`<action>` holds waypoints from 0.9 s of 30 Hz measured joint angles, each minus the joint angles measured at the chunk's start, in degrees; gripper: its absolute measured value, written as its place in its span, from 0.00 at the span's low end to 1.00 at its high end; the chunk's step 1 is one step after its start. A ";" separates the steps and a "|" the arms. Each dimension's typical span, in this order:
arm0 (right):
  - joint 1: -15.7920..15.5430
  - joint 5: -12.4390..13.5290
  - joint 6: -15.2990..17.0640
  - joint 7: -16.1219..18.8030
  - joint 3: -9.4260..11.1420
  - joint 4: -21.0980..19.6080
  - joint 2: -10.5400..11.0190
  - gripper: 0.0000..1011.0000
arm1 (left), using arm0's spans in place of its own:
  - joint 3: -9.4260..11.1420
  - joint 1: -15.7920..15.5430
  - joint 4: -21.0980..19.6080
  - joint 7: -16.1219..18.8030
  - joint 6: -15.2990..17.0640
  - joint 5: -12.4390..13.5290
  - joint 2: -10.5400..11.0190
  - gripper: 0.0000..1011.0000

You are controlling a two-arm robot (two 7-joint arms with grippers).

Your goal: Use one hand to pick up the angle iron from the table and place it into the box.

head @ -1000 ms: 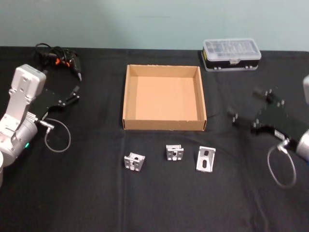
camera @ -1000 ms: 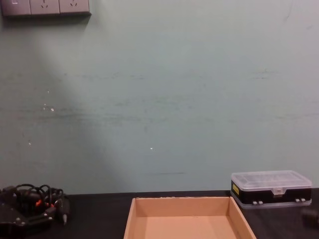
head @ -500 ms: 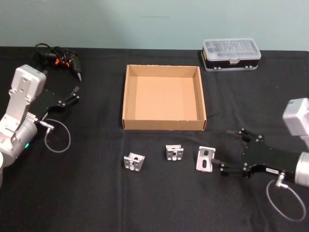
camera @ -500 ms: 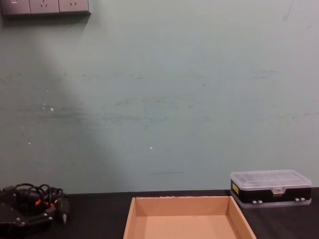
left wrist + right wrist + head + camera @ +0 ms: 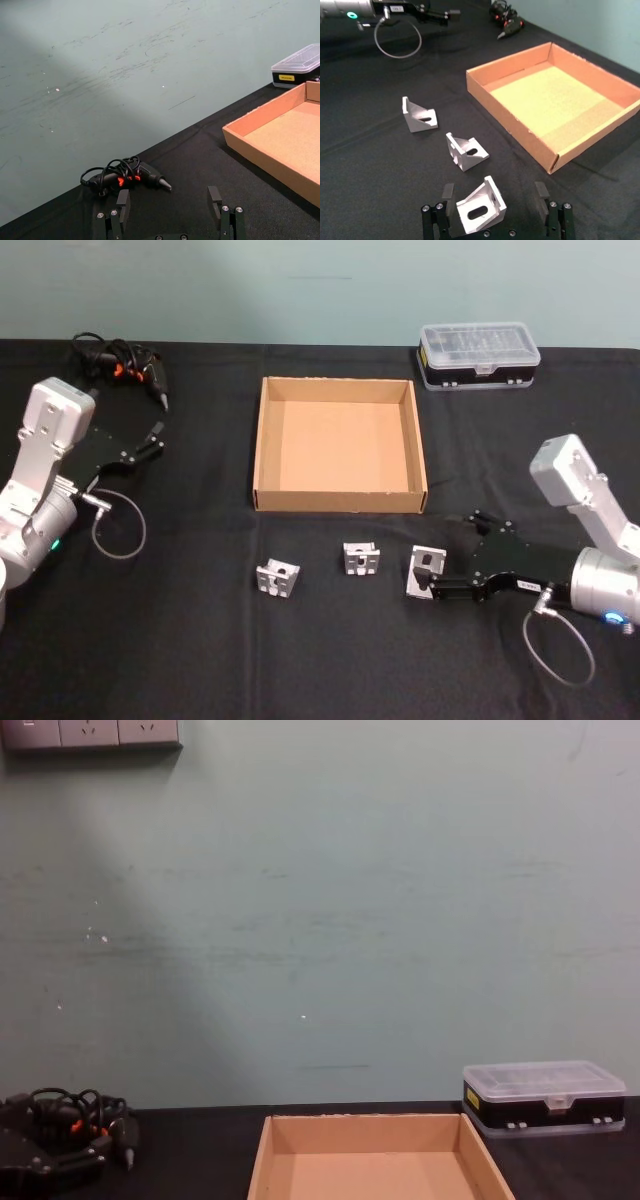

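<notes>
Widely spread, right gripper [image 5: 494,194] astride angle iron [image 5: 481,206], left gripper [image 5: 168,196] parked

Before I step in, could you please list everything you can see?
table: 1, black, under everything
box: 1, tan cardboard, centre, empty
angle irons: 3, silver, in a row on the table in front of the box
case: 1, black with clear lid, far right
corded tool: 1, black and orange, far left
left gripper: 1, black, open, parked at left
right gripper: 1, black, open around the rightmost angle iron
</notes>
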 joint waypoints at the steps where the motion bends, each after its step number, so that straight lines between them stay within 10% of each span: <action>1: 0.27 -0.09 0.38 0.04 -0.20 0.28 -0.25 0.99 | 0.00 0.00 0.00 0.00 0.00 0.00 0.00 1.00; 27: 2.51 -0.84 4.00 -0.30 -1.94 3.25 -2.66 0.89 | 0.00 0.00 0.00 0.00 0.00 0.00 0.00 1.00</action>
